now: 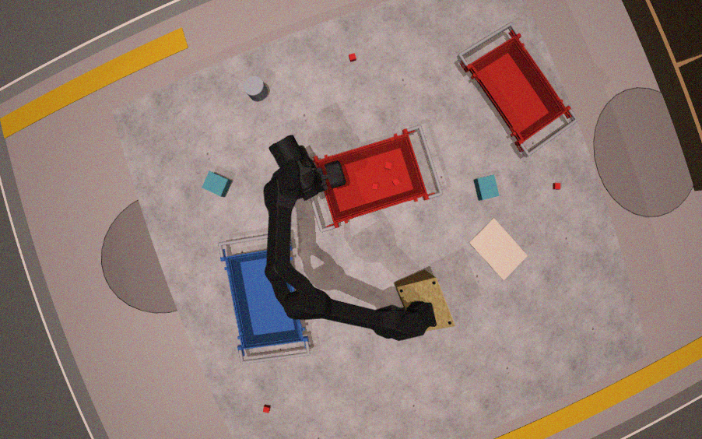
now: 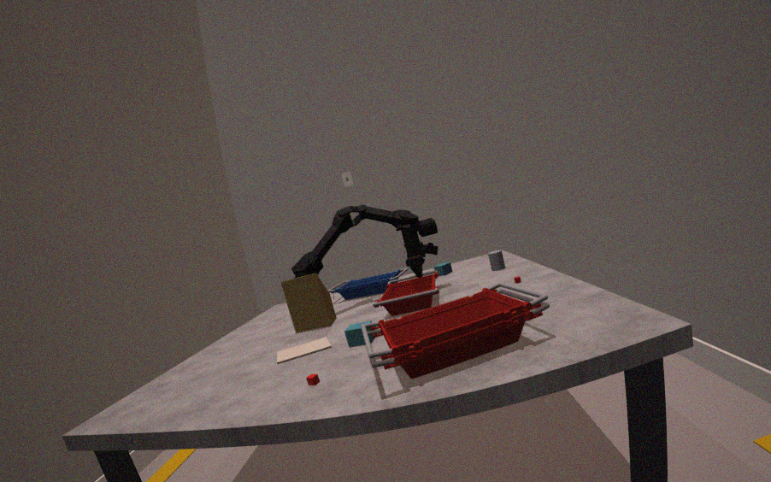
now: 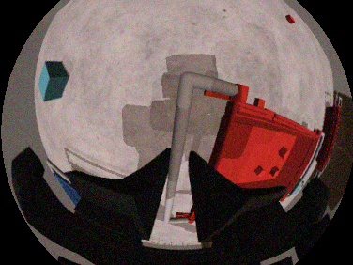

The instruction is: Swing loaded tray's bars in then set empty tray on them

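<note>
The loaded red tray [image 1: 380, 208] [image 2: 409, 305] [image 3: 227, 136] stands mid-table, with small red blocks [image 1: 387, 165] [image 3: 283, 152] on its floor. Its left bar [image 1: 318, 215] [image 3: 181, 113] and right bar [image 1: 431, 160] are swung out over its ends. The empty red tray [image 1: 541, 82] [image 2: 466, 346] [image 3: 330, 133] stands apart at the upper right of the top view, its bars out. My gripper [image 1: 323, 179] [image 2: 419, 274] [image 3: 179, 153] points down at the left bar, fingers slightly apart and holding nothing. In the wrist view the bar runs through the finger gap; whether they touch is unclear.
An empty blue tray [image 1: 235, 300] [image 2: 363, 285] stands under my arm. Teal blocks [image 1: 216, 184] [image 1: 486, 187], a grey cylinder [image 1: 254, 86] [image 2: 496, 260], a pale plate [image 1: 498, 249] [image 2: 303, 349] and loose red cubes [image 1: 352, 57] [image 1: 556, 185] lie around. A yellowish block [image 1: 442, 310] [image 2: 309, 303] is by my base.
</note>
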`<action>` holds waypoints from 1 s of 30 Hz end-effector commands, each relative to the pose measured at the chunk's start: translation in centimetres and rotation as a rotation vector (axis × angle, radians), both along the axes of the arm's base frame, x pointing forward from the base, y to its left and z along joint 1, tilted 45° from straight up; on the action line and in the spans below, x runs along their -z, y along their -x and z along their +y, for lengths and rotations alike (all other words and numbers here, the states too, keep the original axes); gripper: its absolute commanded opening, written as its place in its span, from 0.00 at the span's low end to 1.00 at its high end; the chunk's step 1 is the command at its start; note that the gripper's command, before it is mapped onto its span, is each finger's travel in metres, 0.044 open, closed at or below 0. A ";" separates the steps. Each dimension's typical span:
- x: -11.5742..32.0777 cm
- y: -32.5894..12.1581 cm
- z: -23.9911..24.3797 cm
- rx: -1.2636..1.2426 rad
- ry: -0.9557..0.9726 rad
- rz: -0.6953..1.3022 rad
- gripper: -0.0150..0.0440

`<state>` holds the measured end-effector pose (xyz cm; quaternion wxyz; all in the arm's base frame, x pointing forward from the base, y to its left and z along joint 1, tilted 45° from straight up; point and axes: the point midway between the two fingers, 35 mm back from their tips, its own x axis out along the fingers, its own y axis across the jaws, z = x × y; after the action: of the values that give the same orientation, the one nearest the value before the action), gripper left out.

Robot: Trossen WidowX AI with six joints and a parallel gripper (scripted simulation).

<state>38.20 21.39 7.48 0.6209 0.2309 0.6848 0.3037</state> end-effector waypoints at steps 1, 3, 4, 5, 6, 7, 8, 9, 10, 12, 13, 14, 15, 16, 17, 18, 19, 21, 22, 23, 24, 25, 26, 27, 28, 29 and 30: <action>-0.4 -0.3 -1.6 0.003 -0.002 -0.002 0.40; -0.5 -0.4 -2.2 0.003 -0.002 -0.002 0.40; -0.4 -0.4 -2.5 0.003 -0.001 -0.002 0.40; -0.3 -0.5 -2.8 0.003 -0.001 -0.002 0.40; -0.2 -0.5 -3.1 0.003 -0.001 -0.002 0.40; -0.1 -0.5 -3.4 0.003 -0.001 -0.002 0.40; 0.0 -0.5 -3.6 0.003 -0.001 -0.002 0.40; 0.2 -0.6 -3.8 0.003 -0.001 -0.002 0.40; 0.4 -0.6 -4.1 0.003 0.000 -0.002 0.40; 0.8 -0.6 -4.5 0.003 0.000 -0.002 0.40; 0.9 -0.6 -4.7 0.003 0.000 -0.002 0.40; 1.1 -0.6 -4.8 0.003 0.000 -0.002 0.40; 1.4 -0.7 -5.0 0.003 0.000 -0.002 0.40; 1.7 -0.7 -5.2 0.003 0.000 -0.002 0.40; 2.0 -0.7 -5.3 0.003 0.000 -0.002 0.40; 2.3 -0.7 -5.4 0.003 0.000 -0.002 0.40; 2.7 -0.7 -5.5 0.003 0.000 -0.002 0.40; 3.8 -0.6 -5.5 0.003 0.000 -0.002 0.40; 4.2 -0.6 -5.5 0.003 0.000 -0.002 0.40; 4.6 -0.6 -5.5 0.003 0.000 -0.002 0.40; 4.7 -0.6 -5.4 0.003 0.000 -0.002 0.40; 4.6 -0.6 -5.5 0.003 0.000 -0.002 0.40; 4.4 -0.6 -5.6 0.003 0.001 -0.002 0.40; 4.2 -0.7 -5.8 0.003 0.001 -0.002 0.40; 3.9 -0.8 -6.1 0.003 0.001 -0.002 0.40; 3.5 -0.9 -6.3 0.003 0.001 -0.002 0.40; 3.1 -1.0 -6.7 0.003 0.002 -0.002 0.40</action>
<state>38.71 15.44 3.31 0.6180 0.2309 0.6894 0.2992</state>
